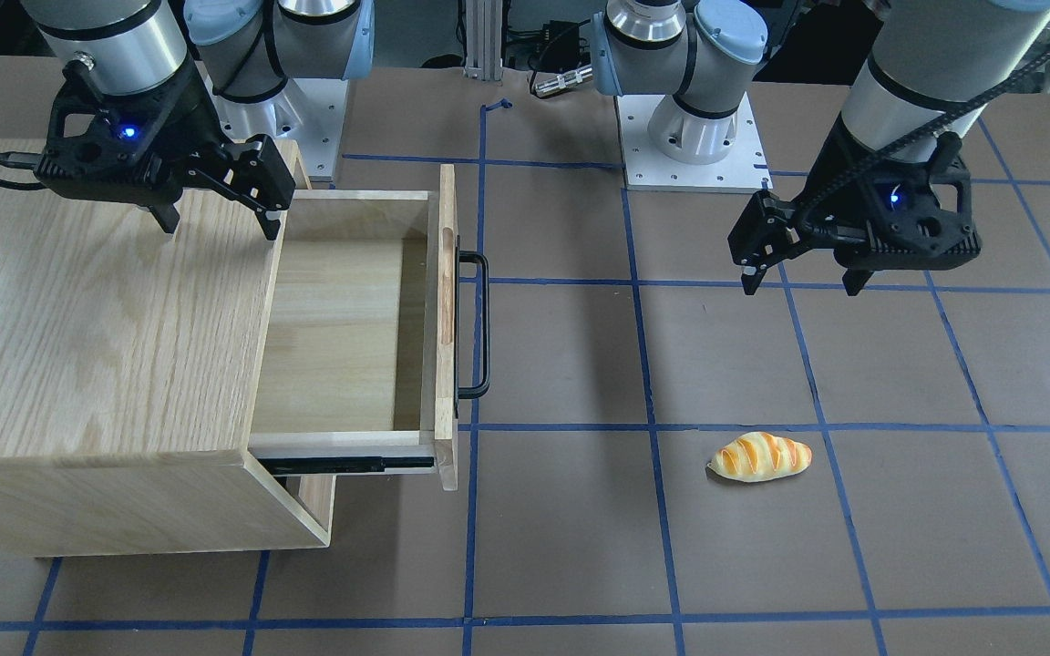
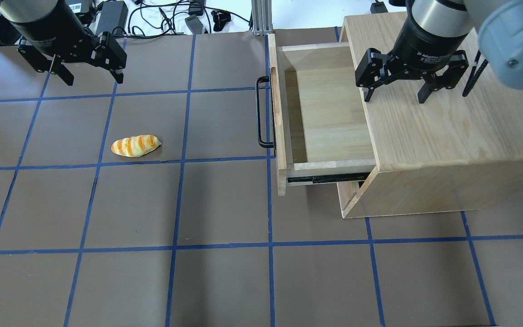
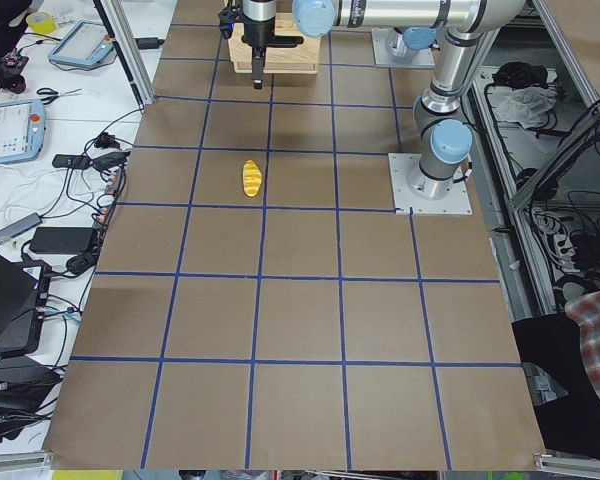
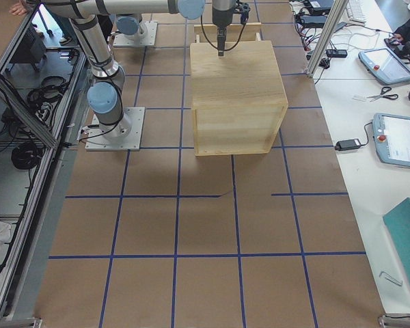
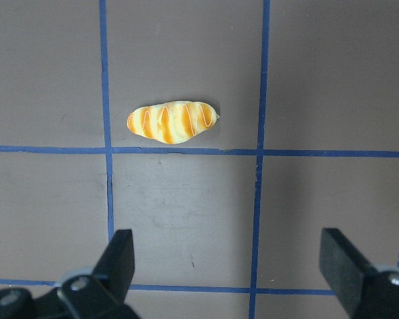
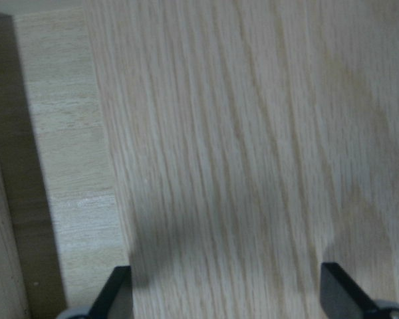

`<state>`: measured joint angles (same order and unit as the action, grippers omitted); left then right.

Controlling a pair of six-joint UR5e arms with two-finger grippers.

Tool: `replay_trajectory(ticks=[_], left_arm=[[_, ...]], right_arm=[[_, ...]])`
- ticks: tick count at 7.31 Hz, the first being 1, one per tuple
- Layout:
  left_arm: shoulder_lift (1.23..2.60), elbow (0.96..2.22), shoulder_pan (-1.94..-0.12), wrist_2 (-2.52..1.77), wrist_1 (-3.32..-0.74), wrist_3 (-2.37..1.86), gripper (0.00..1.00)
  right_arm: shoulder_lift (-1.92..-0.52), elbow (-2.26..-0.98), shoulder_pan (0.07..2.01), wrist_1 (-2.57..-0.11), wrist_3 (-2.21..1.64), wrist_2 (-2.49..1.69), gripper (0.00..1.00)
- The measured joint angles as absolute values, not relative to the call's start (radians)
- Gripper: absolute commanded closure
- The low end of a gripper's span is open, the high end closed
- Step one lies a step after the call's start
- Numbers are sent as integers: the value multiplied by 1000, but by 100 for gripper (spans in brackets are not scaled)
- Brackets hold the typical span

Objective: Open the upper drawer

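Jaws spread left and right; upper drawer juts toward robot's left, handle fore-aft.

This is a robotics lab. Under the left gripper and the right gripper, the table is covered in brown paper marked off by a blue tape grid. Behind the grippers, each arm stands bolted to a metal base plate. Off the table's edge near the left gripper lie tangled cables and a power brick, with an aluminium frame post alongside. Well apart from both grippers, white side benches carry teach pendants and scissors.
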<state>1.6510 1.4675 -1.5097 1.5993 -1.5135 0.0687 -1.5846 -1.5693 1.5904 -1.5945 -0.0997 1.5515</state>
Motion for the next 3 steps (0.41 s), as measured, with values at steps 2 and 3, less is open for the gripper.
replay_trajectory(ticks=[2,3], left_arm=[[1640,1475,-1522,1598,-1512,55,0],[1636,1480,-1522,1599,-1512,54,0]], right_arm=[[-1585,-1569,1591,-1595,-100,1551,0],[-1585,-1569,1591,-1595,-100,1551,0]])
